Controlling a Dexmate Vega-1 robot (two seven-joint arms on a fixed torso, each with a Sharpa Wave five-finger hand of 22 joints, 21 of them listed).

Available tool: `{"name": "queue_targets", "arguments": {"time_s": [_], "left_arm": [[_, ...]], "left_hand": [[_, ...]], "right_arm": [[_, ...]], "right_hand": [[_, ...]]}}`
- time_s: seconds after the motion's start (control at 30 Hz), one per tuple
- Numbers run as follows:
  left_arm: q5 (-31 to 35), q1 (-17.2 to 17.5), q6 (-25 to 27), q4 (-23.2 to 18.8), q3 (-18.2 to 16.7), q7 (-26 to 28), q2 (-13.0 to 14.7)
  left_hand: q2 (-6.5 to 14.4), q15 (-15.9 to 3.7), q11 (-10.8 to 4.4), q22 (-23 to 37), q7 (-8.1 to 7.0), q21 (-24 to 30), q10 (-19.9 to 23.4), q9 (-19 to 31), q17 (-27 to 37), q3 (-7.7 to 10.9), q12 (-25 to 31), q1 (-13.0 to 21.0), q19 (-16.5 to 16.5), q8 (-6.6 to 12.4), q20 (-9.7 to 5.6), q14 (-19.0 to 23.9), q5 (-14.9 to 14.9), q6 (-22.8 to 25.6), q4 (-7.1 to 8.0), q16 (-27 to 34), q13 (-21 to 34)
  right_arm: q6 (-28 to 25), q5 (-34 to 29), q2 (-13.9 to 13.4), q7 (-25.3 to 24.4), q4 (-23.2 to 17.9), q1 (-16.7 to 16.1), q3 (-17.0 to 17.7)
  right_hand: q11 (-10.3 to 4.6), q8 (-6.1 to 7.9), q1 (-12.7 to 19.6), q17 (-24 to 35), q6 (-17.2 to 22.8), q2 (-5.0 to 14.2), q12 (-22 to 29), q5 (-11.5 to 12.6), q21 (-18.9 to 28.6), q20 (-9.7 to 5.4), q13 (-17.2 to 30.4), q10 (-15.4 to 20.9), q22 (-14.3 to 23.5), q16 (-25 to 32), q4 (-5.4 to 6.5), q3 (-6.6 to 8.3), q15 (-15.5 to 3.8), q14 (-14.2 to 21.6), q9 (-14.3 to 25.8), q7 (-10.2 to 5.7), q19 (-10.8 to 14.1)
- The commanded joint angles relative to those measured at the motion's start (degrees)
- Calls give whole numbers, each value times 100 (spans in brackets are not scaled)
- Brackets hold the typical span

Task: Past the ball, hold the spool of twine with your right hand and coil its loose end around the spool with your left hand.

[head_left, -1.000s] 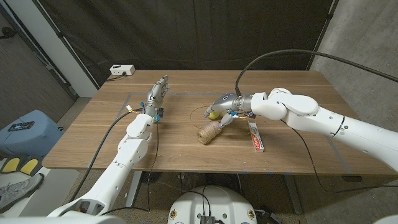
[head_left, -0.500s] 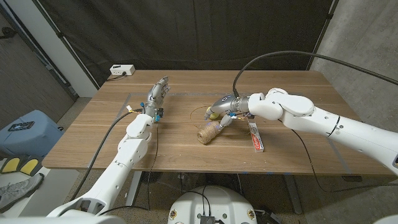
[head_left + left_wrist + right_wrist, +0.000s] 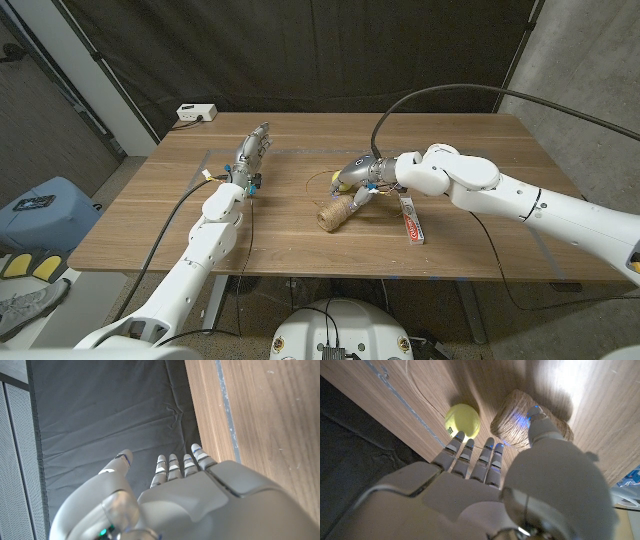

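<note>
The spool of twine [image 3: 337,212] lies on its side mid-table, and its loose end [image 3: 316,181] curls in a thin loop toward the far side. A yellow ball [image 3: 343,185] sits just beyond the spool, partly hidden by my right hand [image 3: 359,176]. That hand hovers over the ball and the spool's far end with its fingers partly bent, holding nothing. In the right wrist view the thumb [image 3: 540,427] hangs over the spool [image 3: 517,420], with the ball [image 3: 462,420] past the fingertips. My left hand [image 3: 253,151] stands at the far left with fingers straight, open and empty [image 3: 175,495].
A toothpaste tube [image 3: 411,218] lies on the table just right of the spool, under my right forearm. A white box [image 3: 196,113] sits at the table's far left corner. Bare wood [image 3: 300,250] runs along the near edge, and a dark curtain hangs behind.
My right arm has edged slightly left and the hand has sunk a little closer to the spool. The left arm, spool and ball have stayed put.
</note>
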Motion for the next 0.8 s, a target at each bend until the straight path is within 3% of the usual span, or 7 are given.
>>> {"name": "queue_targets", "arguments": {"time_s": [0.03, 0.8], "left_arm": [[-6, 51, 2, -60, -26, -12, 15], [30, 140, 44, -196, -1, 2, 13]], "left_hand": [[0, 34, 28, 14, -36, -16, 26, 11, 18, 13, 17, -36, 28, -3, 22, 21, 54, -15, -21, 27, 15], [9, 28, 21, 15, -33, -44, 28, 11, 19, 21, 17, -37, 37, 0, 34, 20, 55, -10, -17, 28, 15]], "right_arm": [[-130, -170, -39, -24, -131, -96, -52], [-266, -192, -227, -53, -423, -295, 54]], "right_hand": [[-10, 57, 42, 11, 94, -14, 47, 31, -4, 16, 19, 95, 20, 37, 5, 34, -143, 57, 15, -22, 35], [12, 53, 34, 17, 116, -25, 26, 54, -5, 24, 29, 100, 20, 36, 21, 41, -127, 65, 14, -13, 37]]}}
